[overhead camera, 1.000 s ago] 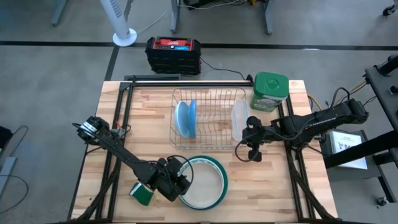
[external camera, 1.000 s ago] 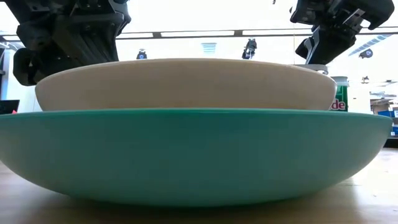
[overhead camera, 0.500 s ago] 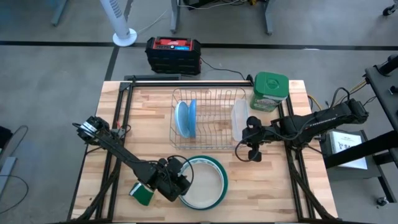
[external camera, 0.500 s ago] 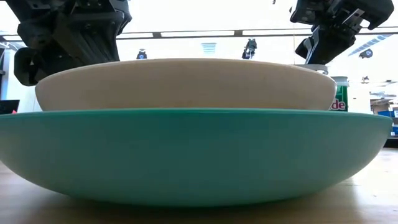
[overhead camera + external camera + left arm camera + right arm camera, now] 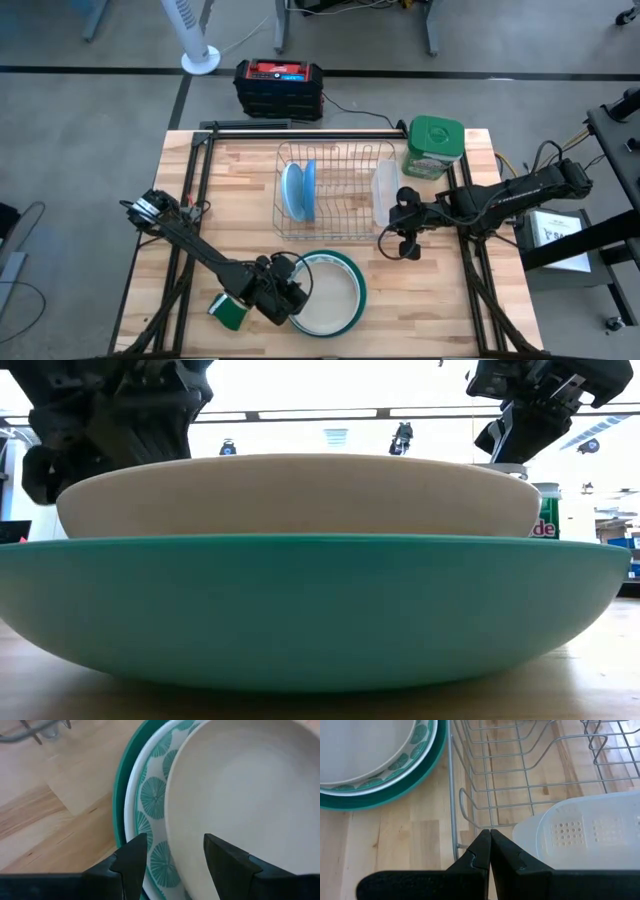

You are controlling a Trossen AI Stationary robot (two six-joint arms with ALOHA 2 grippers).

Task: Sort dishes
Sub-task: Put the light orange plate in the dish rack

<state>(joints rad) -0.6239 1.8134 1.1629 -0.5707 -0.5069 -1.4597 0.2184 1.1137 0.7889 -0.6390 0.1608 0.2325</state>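
Observation:
A cream plate [image 5: 328, 292] lies inside the large teal-rimmed plate [image 5: 352, 272] at the table's near edge; the low view shows the cream plate [image 5: 300, 495] stacked in the teal one [image 5: 310, 610]. Light blue plates [image 5: 298, 190] stand on edge in the wire rack [image 5: 335, 150]. My left gripper [image 5: 290, 290] [image 5: 172, 842] is open at the stack's left rim, one finger [image 5: 131, 857] over the patterned teal rim [image 5: 152, 800] and the other [image 5: 225, 860] over the cream plate's inside [image 5: 240, 795]; I cannot tell whether they touch. My right gripper [image 5: 405, 238] [image 5: 490, 837] hangs shut by the rack's near right corner.
A green sponge [image 5: 230, 312] lies just left of my left gripper. A green-lidded green canister [image 5: 435, 145] stands at the far right. A translucent perforated holder [image 5: 580, 830] sits at the rack's right end. Bare wood lies left of the rack and at the near right.

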